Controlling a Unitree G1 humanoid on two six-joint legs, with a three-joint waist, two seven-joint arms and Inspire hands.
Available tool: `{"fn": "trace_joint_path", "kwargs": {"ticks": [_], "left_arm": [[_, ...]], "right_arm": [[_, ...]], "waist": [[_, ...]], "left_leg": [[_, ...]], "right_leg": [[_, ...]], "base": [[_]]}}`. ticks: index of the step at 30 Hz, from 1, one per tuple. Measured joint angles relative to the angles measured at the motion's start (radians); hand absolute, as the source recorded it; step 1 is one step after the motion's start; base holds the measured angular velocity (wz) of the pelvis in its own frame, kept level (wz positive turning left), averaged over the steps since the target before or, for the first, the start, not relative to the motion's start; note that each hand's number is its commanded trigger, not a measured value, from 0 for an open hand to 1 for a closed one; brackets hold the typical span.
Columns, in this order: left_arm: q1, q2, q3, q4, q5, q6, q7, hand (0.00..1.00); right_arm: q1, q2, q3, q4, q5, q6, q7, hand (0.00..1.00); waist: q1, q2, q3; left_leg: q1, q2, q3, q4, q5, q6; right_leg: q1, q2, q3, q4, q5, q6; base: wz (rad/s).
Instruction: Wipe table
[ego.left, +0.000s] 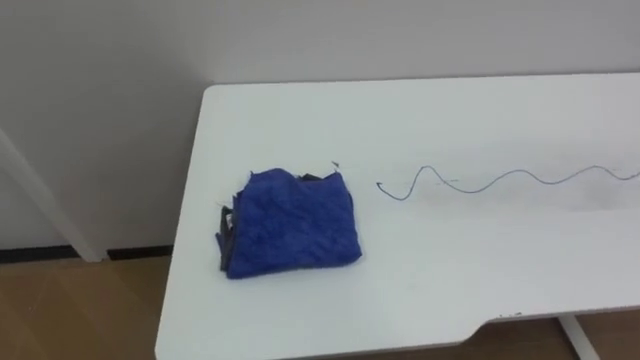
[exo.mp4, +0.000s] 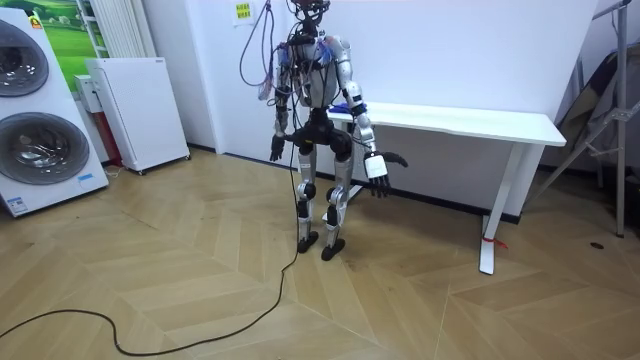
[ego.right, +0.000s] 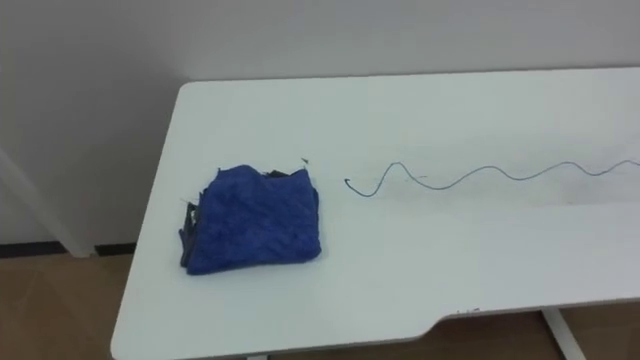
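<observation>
The blue cloth (ego.left: 290, 222) lies folded in a rough square on the white table (ego.left: 480, 260), near the table's left end and about midway between its near and far edges. At the cloth's left edge a darker layer shows from under the blue one. No hand touches the cloth. To the right of it, close but not touching, a thin dark wavy line (ego.left: 520, 171) begins on the tabletop and runs to the right until the edge of the eye view. Behind the table there is a plain light wall (ego.left: 300, 40), and beyond the left end we see the wooden floor (exo.mp4: 200, 280). In the room view the robot stands upright at the left end of the table, close to its near edge, with both arms hanging down. Its right hand (exo.mp4: 377, 168) hangs below the table edge with the fingers loose and pointing downward, and it holds nothing. Its left hand (exo.mp4: 275, 150) hangs beside the hip, and we cannot tell whether it is released or clenched. Far at the room view's left stand two stacked washing machines (exo.mp4: 30, 130) with their round doors closed, and beside them a low white cabinet (exo.mp4: 140, 110).
</observation>
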Motion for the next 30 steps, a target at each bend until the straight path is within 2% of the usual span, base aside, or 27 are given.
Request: {"fn": "trace_joint_path", "kwargs": {"ticks": [2,5,9,10,11,14,18,21,23,25,30], "left_arm": [[-0.004,0.014,0.000,-0.019,0.000,-0.003,0.001,0.00],[-0.007,0.023,-0.007,-0.060,-0.001,-0.011,0.012,0.00],[-0.011,0.026,-0.043,-0.062,-0.001,-0.014,0.020,0.00],[-0.015,0.026,-0.053,-0.066,-0.002,-0.021,0.020,0.00],[-0.012,0.026,-0.069,-0.067,-0.003,-0.025,0.021,0.00],[-0.001,0.025,-0.103,-0.093,-0.001,-0.026,0.020,0.00],[0.000,0.027,-0.112,-0.096,0.000,-0.032,0.020,0.00],[0.000,0.028,-0.113,-0.111,0.000,-0.046,0.021,0.00],[-0.004,0.027,-0.121,-0.111,0.000,-0.055,0.021,0.00],[-0.003,0.027,-0.142,-0.112,0.000,-0.060,0.021,0.00],[-0.003,0.027,-0.167,-0.124,0.002,-0.063,0.020,0.00]], "right_arm": [[-0.011,-0.015,-0.001,-0.050,0.007,-0.003,-0.041,0.00],[-0.083,-0.064,0.007,-0.122,-0.017,-0.020,-0.141,0.00],[-0.128,-0.067,0.032,-0.310,-0.140,-0.036,-0.223,0.00],[-0.125,-0.066,0.047,-0.382,-0.188,-0.039,-0.245,0.00],[-0.122,-0.066,0.070,-0.463,-0.243,-0.042,-0.266,0.00],[-0.121,-0.066,0.116,-0.657,-0.415,-0.045,-0.309,0.00],[-0.121,-0.065,0.170,-0.871,-0.634,-0.087,-0.341,0.00],[-0.117,-0.065,0.208,-1.031,-0.773,-0.108,-0.358,0.00],[-0.116,-0.065,0.247,-1.105,-0.862,-0.141,-0.359,0.00],[-0.117,-0.065,0.273,-1.135,-0.907,-0.155,-0.358,0.00],[-0.126,-0.065,0.332,-1.163,-1.051,-0.153,-0.328,0.00]], "waist": [[-0.001,-0.012,-0.0002],[0.008,-0.023,-0.0010],[0.014,-0.021,-0.0032],[0.016,-0.016,-0.0070],[0.025,-0.020,-0.0039],[0.042,-0.009,-0.0058],[0.047,-0.003,-0.0055],[0.068,0.000,-0.0062],[0.074,-0.004,-0.0048],[0.083,-0.006,-0.0021],[0.115,-0.011,-0.0015]], "left_leg": [[-0.002,0.000,0.001,-0.002,0.000,0.000],[-0.022,0.003,0.019,0.000,0.000,0.000],[-0.035,0.006,0.030,0.000,0.000,0.000],[-0.035,0.006,0.029,0.001,0.000,0.000],[-0.036,0.005,0.029,0.001,0.000,0.000],[-0.040,0.004,0.023,0.013,0.000,0.000],[-0.039,0.005,0.020,0.014,0.000,0.000],[-0.039,0.008,0.019,0.014,0.000,0.000],[-0.038,0.010,0.016,0.014,0.000,0.000],[-0.038,0.010,0.008,0.015,0.000,0.000],[-0.050,0.010,-0.005,0.017,0.000,0.000]], "right_leg": [[-0.005,0.001,-0.001,0.001,0.000,0.000],[-0.032,0.009,0.003,0.007,0.006,0.001],[-0.044,0.010,-0.001,0.004,0.015,0.001],[-0.047,0.010,-0.001,0.001,0.016,0.002],[-0.049,0.010,0.002,0.001,0.016,0.002],[-0.050,0.008,0.000,0.001,0.016,0.002],[-0.047,0.008,-0.013,-0.001,0.016,0.002],[-0.046,0.008,-0.023,-0.001,0.017,0.001],[-0.042,0.007,-0.026,-0.001,0.018,-0.001],[-0.033,0.007,-0.027,-0.003,0.019,-0.002],[-0.037,0.004,-0.034,0.000,0.019,-0.002]], "base": [[-0.05],[-0.14],[-0.14],[0.00],[-0.04],[-0.13],[0.04],[0.02],[0.07],[0.09],[0.07]]}}
